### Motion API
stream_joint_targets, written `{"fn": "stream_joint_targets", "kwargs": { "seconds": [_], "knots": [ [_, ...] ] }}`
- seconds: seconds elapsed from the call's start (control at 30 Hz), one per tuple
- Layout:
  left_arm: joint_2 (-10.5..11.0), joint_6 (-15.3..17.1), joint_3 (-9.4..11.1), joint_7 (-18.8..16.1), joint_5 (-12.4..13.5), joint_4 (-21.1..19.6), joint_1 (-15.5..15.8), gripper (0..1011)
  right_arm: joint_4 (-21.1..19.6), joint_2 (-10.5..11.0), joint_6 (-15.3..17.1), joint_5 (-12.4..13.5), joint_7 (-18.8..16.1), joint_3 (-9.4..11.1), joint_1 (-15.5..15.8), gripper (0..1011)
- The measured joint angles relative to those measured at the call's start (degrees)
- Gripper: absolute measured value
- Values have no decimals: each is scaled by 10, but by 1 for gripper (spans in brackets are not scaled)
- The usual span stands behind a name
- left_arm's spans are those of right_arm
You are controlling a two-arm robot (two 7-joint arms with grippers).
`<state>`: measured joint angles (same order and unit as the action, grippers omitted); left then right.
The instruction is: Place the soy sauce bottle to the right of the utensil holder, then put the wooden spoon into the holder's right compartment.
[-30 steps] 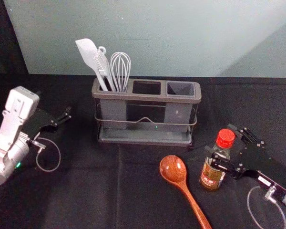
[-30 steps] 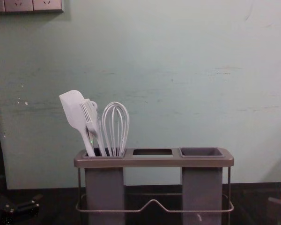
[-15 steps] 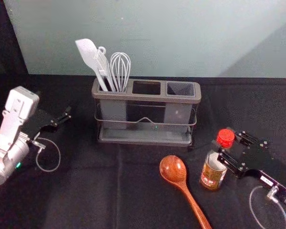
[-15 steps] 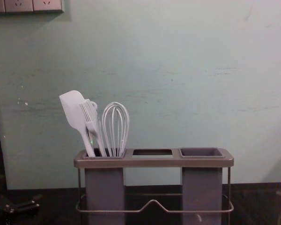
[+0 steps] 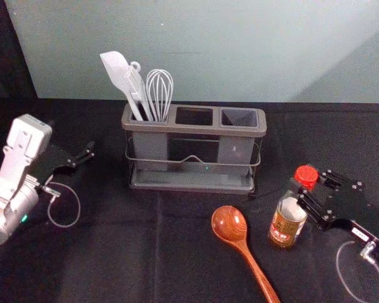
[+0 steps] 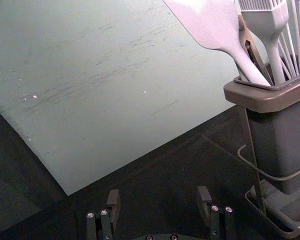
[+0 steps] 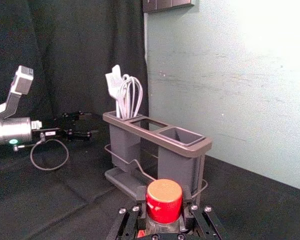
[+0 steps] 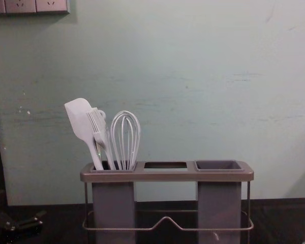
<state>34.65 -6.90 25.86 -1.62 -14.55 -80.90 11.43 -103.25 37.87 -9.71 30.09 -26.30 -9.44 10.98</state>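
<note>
My right gripper (image 5: 313,182) is at the neck of the soy sauce bottle (image 5: 287,222), right of the holder and nearer me. In the right wrist view, the right gripper (image 7: 163,195) is shut on the bottle just under its red cap (image 7: 164,201). Whether the bottle's base touches the table I cannot tell. The wooden spoon (image 5: 229,223) lies bowl-away, its handle running toward me and right. The grey utensil holder (image 5: 196,129) has an empty right compartment (image 5: 239,118). My left gripper (image 5: 89,152) is parked at the left; its wrist view shows the left gripper (image 6: 158,195) open.
A white spatula (image 5: 116,71), a brush and a whisk (image 5: 159,88) stand in the holder's left compartment. The wall (image 8: 162,76) rises behind the black-covered table (image 5: 114,252). The spoon lies just left of the bottle.
The bottle has shifted slightly right and away from me, together with my right gripper, which earlier stood open around it. The left arm, spoon and holder look the same.
</note>
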Motion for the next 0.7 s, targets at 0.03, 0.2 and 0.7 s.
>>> {"fn": "stream_joint_targets", "kwargs": {
  "seconds": [0.03,0.2,0.7],
  "knots": [
    [0,0,0,0,0,0,0,1005,0,0,0,0,0,2,0,393],
    [0,0,0,0,0,0,0,1005,1,-3,4,0,0,19,-3,393],
    [0,0,0,0,0,0,0,1005,42,-24,23,-5,-12,32,-60,393]
  ]
}}
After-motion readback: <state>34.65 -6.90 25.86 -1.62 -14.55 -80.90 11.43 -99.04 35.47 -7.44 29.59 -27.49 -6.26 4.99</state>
